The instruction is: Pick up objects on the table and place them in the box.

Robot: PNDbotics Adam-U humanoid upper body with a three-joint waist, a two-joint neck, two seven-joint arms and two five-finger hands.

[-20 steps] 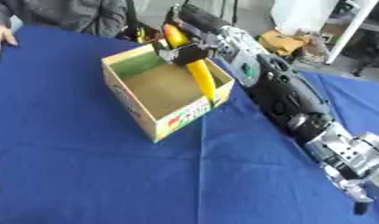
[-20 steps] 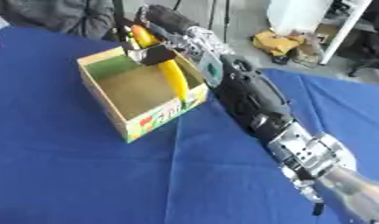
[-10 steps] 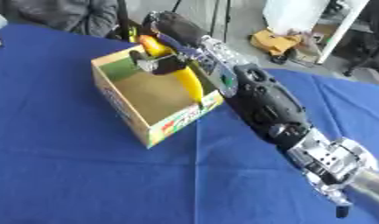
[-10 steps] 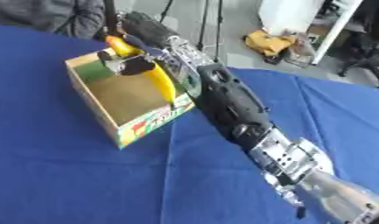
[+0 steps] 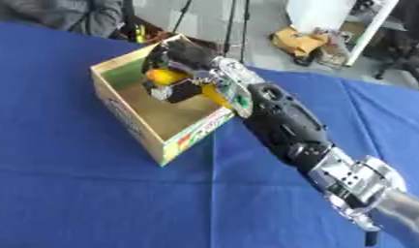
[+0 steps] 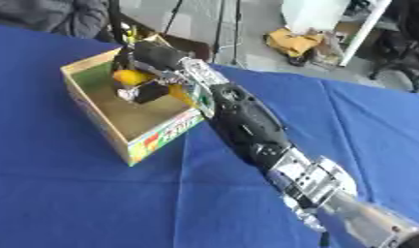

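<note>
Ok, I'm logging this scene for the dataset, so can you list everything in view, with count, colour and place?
Box: one, cardboard with a green and red printed side, open top, on the table left of centre.
Banana: one, yellow, held over the open box, its lower end near the box's right wall.
Table: one, covered in blue cloth, fills most of the view.
Clutter: tan and white things on the floor beyond the table's far edge; cannot tell what they are.
Right hand: one, black, fingers curled round the banana above the box; its arm runs in from the lower right.
Left hand: not in view.
</note>
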